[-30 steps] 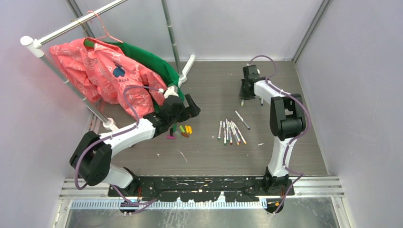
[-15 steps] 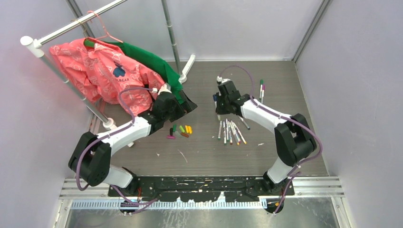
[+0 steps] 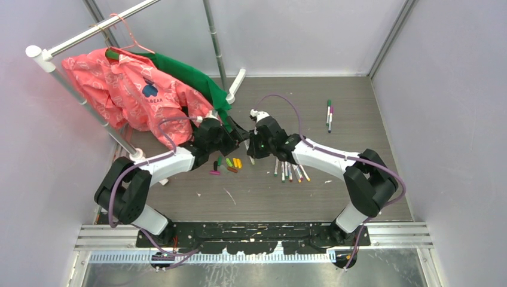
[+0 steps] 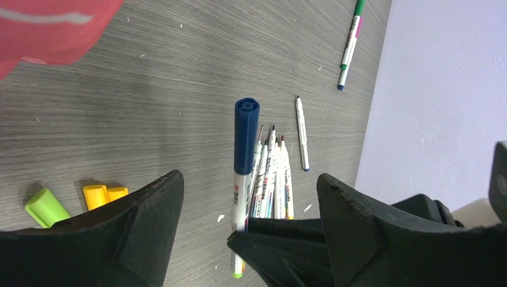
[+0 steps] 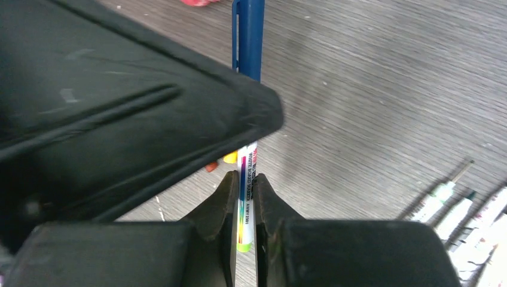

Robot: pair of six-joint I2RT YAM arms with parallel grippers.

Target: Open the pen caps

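My right jaws are pinching the white pen barrel (image 5: 247,173) low down. They are closed tight on it, with the printed label showing just above them and the pale green end (image 5: 243,245) poking out below. The blue cap (image 4: 246,136) is sitting firmly on the top of that pen, not yet pulled off.

My left jaws are spread wide apart and gripping nothing. In the left wrist view the capped pen is standing up in the middle of the gap between them. The blue cap is reaching out past both tips and touching neither. From the right wrist one broad black left finger (image 5: 119,101) is crossing in front of the pen, so only the upper part of the blue cap (image 5: 249,36) is showing above it.

From overhead, both arms are meeting just left of the table's (image 3: 269,197) centre, close together. Just in front of them the loose caps (image 3: 227,164) are lying in a small cluster on the table. A light green cap (image 4: 46,207) and two yellow caps (image 4: 104,194) are showing side by side in the left wrist view. To the right, a row of uncapped pens (image 3: 290,167) is lying bunched together. Two more pens (image 3: 329,113) are resting close together near the far right. The pink garment (image 3: 131,89) is hanging on the rack at far left.
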